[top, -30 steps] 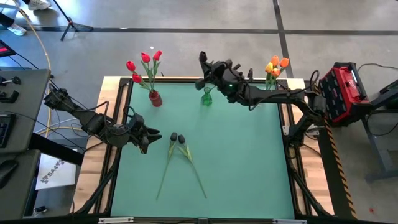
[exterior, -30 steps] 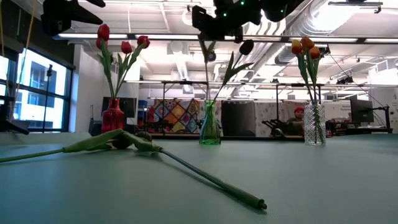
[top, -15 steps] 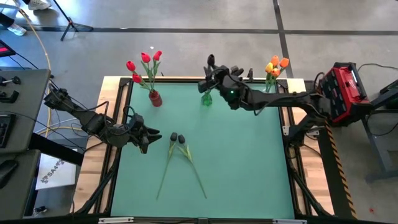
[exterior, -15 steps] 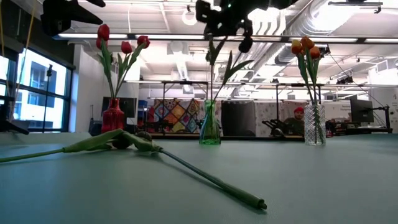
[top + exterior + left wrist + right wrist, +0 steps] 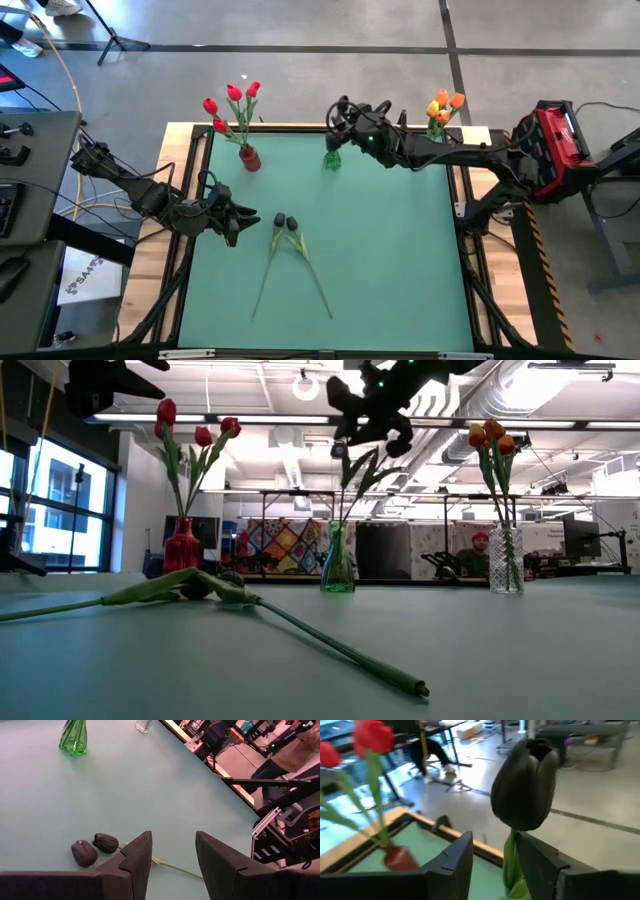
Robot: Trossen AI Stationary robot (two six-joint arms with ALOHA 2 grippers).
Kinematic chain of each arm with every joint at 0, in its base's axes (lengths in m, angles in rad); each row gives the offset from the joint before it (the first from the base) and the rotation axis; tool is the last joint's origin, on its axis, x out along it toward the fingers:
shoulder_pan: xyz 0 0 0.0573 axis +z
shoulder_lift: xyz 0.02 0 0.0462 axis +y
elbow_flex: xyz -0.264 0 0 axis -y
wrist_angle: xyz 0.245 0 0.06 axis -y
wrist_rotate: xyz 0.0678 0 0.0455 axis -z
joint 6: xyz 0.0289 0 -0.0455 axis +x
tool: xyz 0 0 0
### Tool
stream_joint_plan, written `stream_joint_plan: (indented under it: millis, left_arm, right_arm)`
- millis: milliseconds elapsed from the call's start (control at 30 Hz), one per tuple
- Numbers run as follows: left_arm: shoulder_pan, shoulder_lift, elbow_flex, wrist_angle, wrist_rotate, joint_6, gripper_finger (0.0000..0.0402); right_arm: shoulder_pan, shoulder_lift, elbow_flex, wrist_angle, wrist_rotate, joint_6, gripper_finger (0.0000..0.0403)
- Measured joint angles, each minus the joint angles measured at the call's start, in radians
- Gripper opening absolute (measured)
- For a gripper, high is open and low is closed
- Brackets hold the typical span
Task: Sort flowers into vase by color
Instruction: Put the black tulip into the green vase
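Observation:
A black flower point(image 5: 525, 782) stands upright with its stem in the green vase point(image 5: 332, 158) at the table's far edge. My right gripper point(image 5: 338, 112) is open up at the flower's head, one finger on either side of the stem. Two more black flowers point(image 5: 285, 222) lie flat on the green mat at centre left, with their stems running toward the near edge. My left gripper point(image 5: 236, 214) hangs open just left of their heads point(image 5: 95, 847) with nothing between its fingers. In the low view, the right gripper point(image 5: 365, 420) is above the green vase point(image 5: 337, 565). My right gripper stands open around the black flower's stem point(image 5: 510, 855) just below the head. The stem lies close beside one finger point(image 5: 537, 865), and I cannot tell whether they touch. The fingers come nearly level from the table's right, across the upright stem.
A red vase point(image 5: 249, 158) with red flowers point(image 5: 232, 100) stands at the far left. A clear vase point(image 5: 506, 565) with orange flowers point(image 5: 445, 102) stands at the far right. The mat's right half point(image 5: 400, 260) is bare. A red case point(image 5: 555, 145) sits beyond the right edge.
My right gripper has opened and let go of the black flower, which has sunk a little and stands in the green vase. The gripper has rolled and tipped up toward level, shifting slightly toward the table's right. The flowers on the mat have not moved.

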Motion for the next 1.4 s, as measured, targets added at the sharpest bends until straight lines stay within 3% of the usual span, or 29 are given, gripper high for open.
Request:
stream_joint_plan:
  millis: [167,333,600,1067,1200,1400]
  left_arm:
    - [0.0,0.0,0.0,0.001,0.001,-0.016,0.014]
    - [0.0,0.0,0.0,0.004,0.001,-0.017,0.014]
    - [0.0,0.0,0.0,0.019,0.002,-0.017,0.014]
    - [0.0,0.0,0.0,0.029,-0.004,-0.016,0.014]
    - [0.0,0.0,0.0,0.028,-0.008,-0.015,0.014]
    - [0.0,0.026,0.0,0.002,-0.029,0.001,0.014]
  right_arm:
    - [-0.008,-0.007,0.0,-0.016,-0.119,0.065,0.0147]
    - [-0.03,-0.022,0.0,-0.071,-0.21,0.148,0.0192]
    - [-0.046,-0.086,0.0,-0.043,-0.201,0.136,0.0272]
    - [-0.01,-0.228,0.0,0.071,-0.197,0.002,0.0261]
    - [0.057,-0.216,0.0,0.066,-0.258,0.004,0.0261]
    - [0.204,-0.157,0.0,0.056,-0.251,0.002,0.0257]
